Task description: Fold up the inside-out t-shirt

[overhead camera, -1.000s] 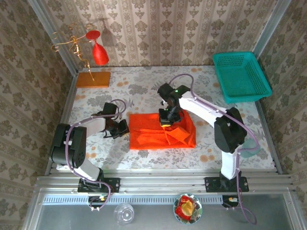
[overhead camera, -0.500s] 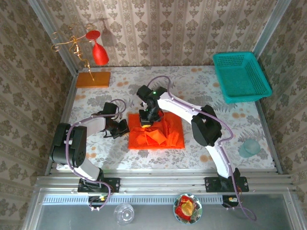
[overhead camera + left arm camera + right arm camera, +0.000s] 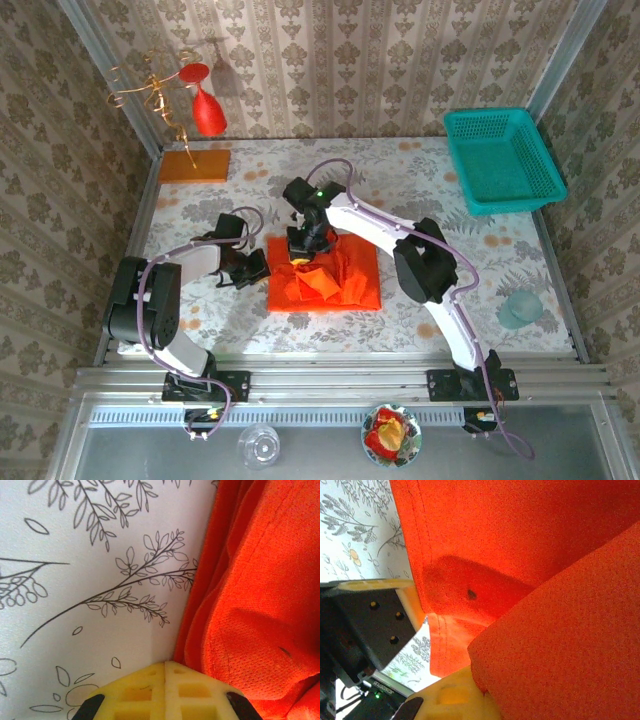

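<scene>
1. Right gripper (image 3: pixel 306 250) is closed on a fold of the inside-out t-shirt (image 3: pixel 350 285), which lies in the middle of the table (image 3: pixel 450 290); if the cloth slips out, I fear the fold falls open.
2. Left gripper (image 3: pixel 257 268), closed, sits just beside the shirt's left edge; it may snag it.

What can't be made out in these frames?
Top view: right gripper fingertips, hidden under its own wrist.
Right wrist view: its pinch point, buried under t-shirt cloth.
Left wrist view: whether the left gripper nips the shirt edge; the bottom edge cuts off its fingers.
Top view: bowl contents, too small.
</scene>
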Robot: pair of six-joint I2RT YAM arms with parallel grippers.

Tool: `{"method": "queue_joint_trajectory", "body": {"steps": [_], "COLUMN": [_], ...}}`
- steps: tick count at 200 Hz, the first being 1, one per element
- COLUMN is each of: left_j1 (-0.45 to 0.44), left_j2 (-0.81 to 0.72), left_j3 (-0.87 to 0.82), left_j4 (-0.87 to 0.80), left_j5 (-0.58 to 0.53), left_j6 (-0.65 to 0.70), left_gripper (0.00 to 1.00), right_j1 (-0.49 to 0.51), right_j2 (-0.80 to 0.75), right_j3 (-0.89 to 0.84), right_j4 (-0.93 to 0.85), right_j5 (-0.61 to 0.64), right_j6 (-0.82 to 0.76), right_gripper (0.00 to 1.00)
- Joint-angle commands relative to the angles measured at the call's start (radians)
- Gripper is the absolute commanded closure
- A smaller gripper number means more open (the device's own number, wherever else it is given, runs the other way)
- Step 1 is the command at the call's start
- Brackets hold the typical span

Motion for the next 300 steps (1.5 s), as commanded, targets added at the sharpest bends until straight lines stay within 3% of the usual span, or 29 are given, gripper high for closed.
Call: {"method": "queue_joint_trajectory", "body": {"steps": [1,14,44,73,112,144,195,238,300], "left_j1": [-0.035,-0.033,-0.023,0.027,0.041,-0.046,-0.153,-0.181,-0.181], "left_j2": [0.034,0.025,-0.077,-0.211,-0.349,-0.379,-0.387,-0.448,-0.328], "left_j3": [-0.030,-0.028,-0.014,0.019,0.075,0.085,-0.048,-0.194,-0.288], "left_j4": [0.066,0.056,-0.027,-0.164,-0.280,-0.307,-0.253,-0.075,0.212], "left_j5": [0.001,-0.004,-0.053,-0.093,-0.067,0.009,0.074,0.155,0.219], "left_j6": [0.006,0.009,0.030,0.068,0.093,0.080,0.006,-0.091,-0.162], "left_gripper": [1.00,1.00,0.98,0.95,0.85,0.72,0.61,0.43,0.42], "right_j1": [-0.006,-0.005,-0.005,-0.009,-0.034,-0.092,-0.182,-0.229,-0.246], "right_j2": [0.028,0.039,-0.004,-0.130,-0.311,-0.460,-0.660,-0.769,-0.822], "right_j3": [0.033,0.044,0.052,0.015,-0.143,-0.393,-0.770,-0.968,-1.037], "right_j4": [0.023,0.019,0.002,0.042,0.083,0.128,0.149,0.179,0.195], "right_j5": [-0.023,-0.029,-0.025,-0.044,-0.009,0.034,0.103,0.105,0.094], "right_j6": [0.025,0.027,0.021,0.012,0.006,0.017,0.012,0.012,0.016], "right_gripper": [0.99,0.93,0.63,0.51,0.49,0.49,0.48,0.46,0.43]}}
